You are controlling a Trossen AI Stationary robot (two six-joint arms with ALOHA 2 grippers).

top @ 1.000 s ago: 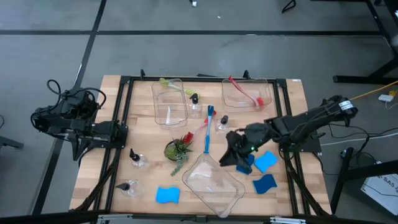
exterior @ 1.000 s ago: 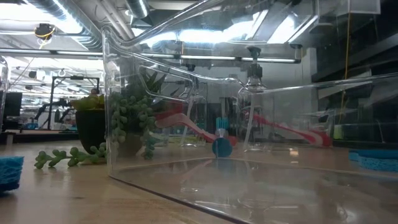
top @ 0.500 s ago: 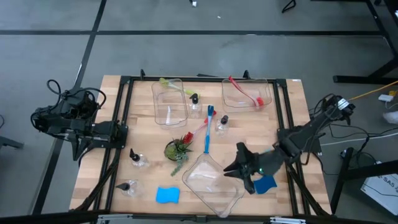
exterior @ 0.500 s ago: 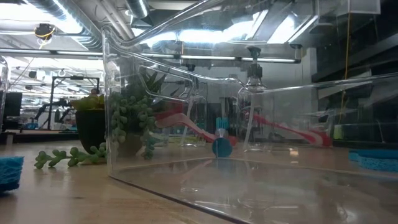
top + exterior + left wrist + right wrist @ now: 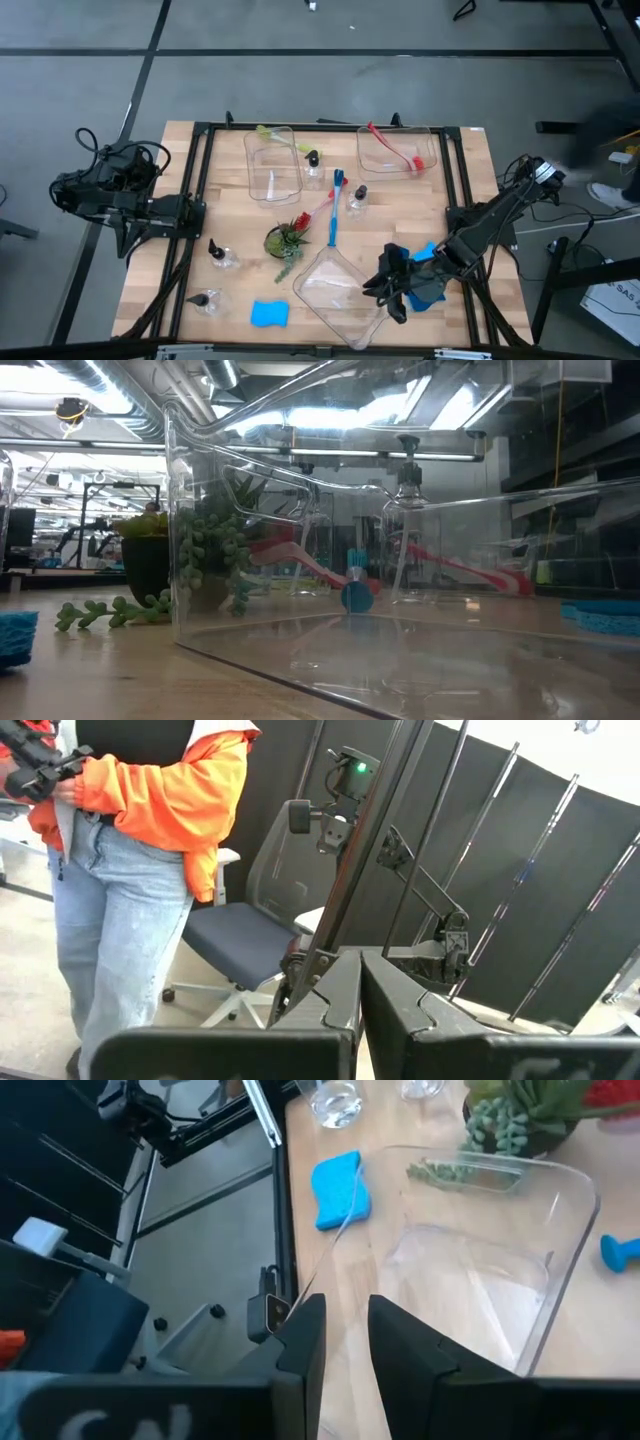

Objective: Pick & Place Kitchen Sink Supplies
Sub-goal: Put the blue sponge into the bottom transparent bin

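Observation:
My right gripper point(image 5: 387, 288) hovers high at the near right of the table, beside the right wall of the near clear bin point(image 5: 338, 290). Its fingers stand a little apart point(image 5: 345, 1342), with nothing between them. Two blue sponges point(image 5: 430, 293) point(image 5: 424, 250) lie flat by that arm, and a third point(image 5: 268, 314) point(image 5: 340, 1190) lies flat near the front edge. A blue brush point(image 5: 333, 215) lies flat mid-table. A red brush point(image 5: 400, 152) and a yellow-green brush point(image 5: 276, 136) rest in the far bins. Pump bottles point(image 5: 313, 165) point(image 5: 358, 197) point(image 5: 218, 253) stand about. My left gripper point(image 5: 360, 1000) is shut, parked off the table's left edge.
A potted plant point(image 5: 287, 240) stands left of the near bin, its trailing stem point(image 5: 465, 1172) lying by the bin's rim. Two more clear bins point(image 5: 273, 165) point(image 5: 395, 150) sit at the far side. A person in orange point(image 5: 150, 790) stands beyond the left arm.
My right gripper has moved toward the table's near edge, from above the sponges to the right wall of the near bin, and has turned toward the bin. The sponge that the arm covered shows again.

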